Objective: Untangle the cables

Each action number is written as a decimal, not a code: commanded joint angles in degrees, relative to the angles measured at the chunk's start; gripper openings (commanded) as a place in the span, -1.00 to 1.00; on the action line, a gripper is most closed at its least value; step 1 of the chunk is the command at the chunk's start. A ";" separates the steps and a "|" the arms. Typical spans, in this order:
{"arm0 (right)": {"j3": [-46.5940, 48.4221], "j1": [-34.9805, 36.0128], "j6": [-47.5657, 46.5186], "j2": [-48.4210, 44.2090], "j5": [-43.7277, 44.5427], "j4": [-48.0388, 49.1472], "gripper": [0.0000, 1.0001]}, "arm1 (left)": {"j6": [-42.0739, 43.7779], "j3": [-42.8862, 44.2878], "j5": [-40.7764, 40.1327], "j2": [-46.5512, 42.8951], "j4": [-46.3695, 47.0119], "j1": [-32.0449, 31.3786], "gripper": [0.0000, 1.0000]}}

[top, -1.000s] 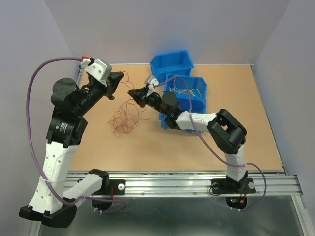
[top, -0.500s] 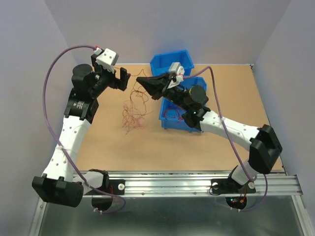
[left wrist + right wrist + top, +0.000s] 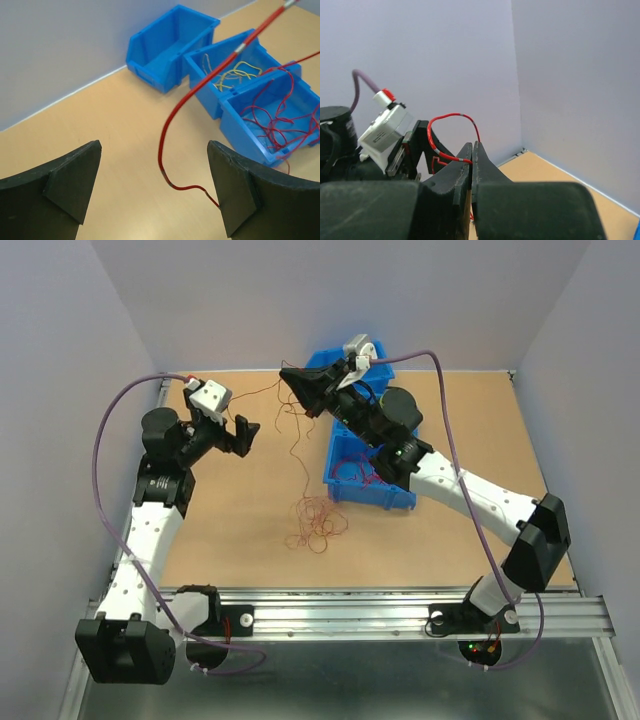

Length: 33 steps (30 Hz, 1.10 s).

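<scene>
Tangle of cables is seen lying on the table, a loose heap of thin red and orange loops toward the front, near the nearest blue bin. One strand is drawn up out of the heap to the right gripper, which is raised above the far side of the table. In the right wrist view a red cable is pinched between the jaws (shut tight, no gap to be seen) and arches up in a loop above the tips. The left gripper is spread wide with nothing gripped. In its wrist view the red cable is seen crossing the gap and ending by one finger, though contact can't be made out. More red cables are piled in the nearest blue bin. Yellow cables are lying in the middle bin, and the far bin is set just behind it.
</scene>
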 commanded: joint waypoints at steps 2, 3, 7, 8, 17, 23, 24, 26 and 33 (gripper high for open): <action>8.88 0.00 1.87 1.32 4.51 -4.18 -0.99 | 1.81 0.27 -10.67 1.27 2.79 0.74 0.98; 9.95 -0.08 2.14 1.85 4.51 -4.98 -0.99 | 2.51 0.98 -12.25 3.03 1.47 0.83 0.97; 15.22 -0.08 3.63 4.57 6.53 -7.62 -0.99 | 4.62 0.90 -8.15 10.94 -1.35 5.04 0.97; 16.45 -0.08 3.64 5.36 8.10 -8.06 -0.99 | 4.80 0.63 -7.09 11.74 -1.18 6.70 0.97; 22.26 0.00 2.23 6.42 10.66 -10.25 -0.99 | 7.60 -2.88 9.77 13.86 1.81 13.31 0.98; 27.44 0.00 2.05 8.97 11.99 -11.66 -0.99 | 10.68 -4.64 20.76 10.53 0.50 13.57 0.98; 28.75 -0.08 2.23 9.32 11.63 -12.01 -0.99 | 11.56 -4.73 23.13 10.34 -0.03 13.57 0.98; 29.29 0.00 3.11 9.94 11.28 -12.19 -0.99 | 13.41 -5.08 30.69 9.12 -1.00 13.57 0.98; 29.38 0.00 4.69 10.73 10.75 -11.23 -0.99 | 15.00 -7.46 45.13 6.56 3.73 8.42 0.98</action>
